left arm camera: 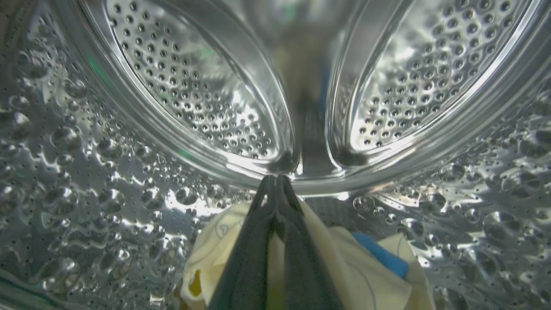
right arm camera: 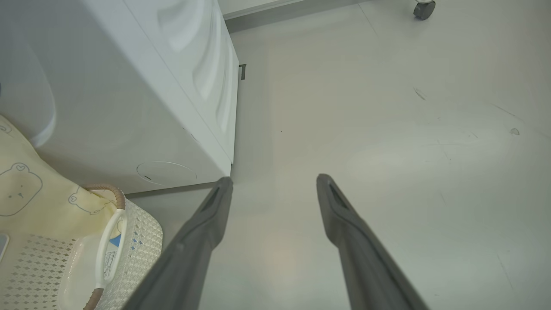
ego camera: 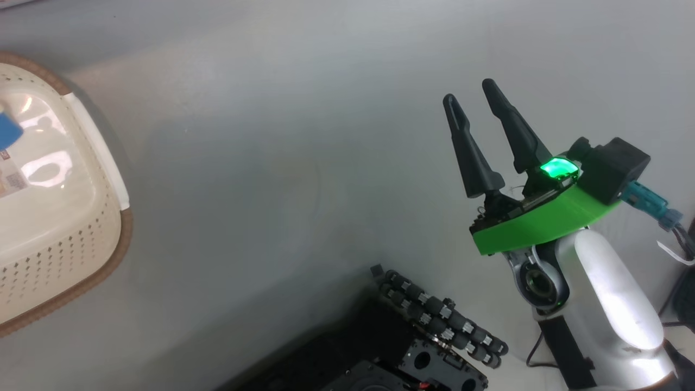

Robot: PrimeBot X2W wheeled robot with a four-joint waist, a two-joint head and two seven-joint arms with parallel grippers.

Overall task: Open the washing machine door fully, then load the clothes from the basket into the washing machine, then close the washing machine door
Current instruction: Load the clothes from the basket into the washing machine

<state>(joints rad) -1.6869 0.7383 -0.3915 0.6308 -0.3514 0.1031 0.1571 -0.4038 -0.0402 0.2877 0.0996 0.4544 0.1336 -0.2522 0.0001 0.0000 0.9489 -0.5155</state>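
Left wrist view: left gripper [left arm camera: 274, 179] pinches the clothes [left arm camera: 357, 275]; both inside the washing machine [left arm camera: 86, 193].

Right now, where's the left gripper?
Left wrist view: the left gripper is deep inside the washing machine drum, fingers shut on the clothes, pointing at its back wall.

No text is legible; the sticker [ego camera: 12, 179] on the basket [ego camera: 65, 244] bottom, left edge of the frame, is too blurred to read.
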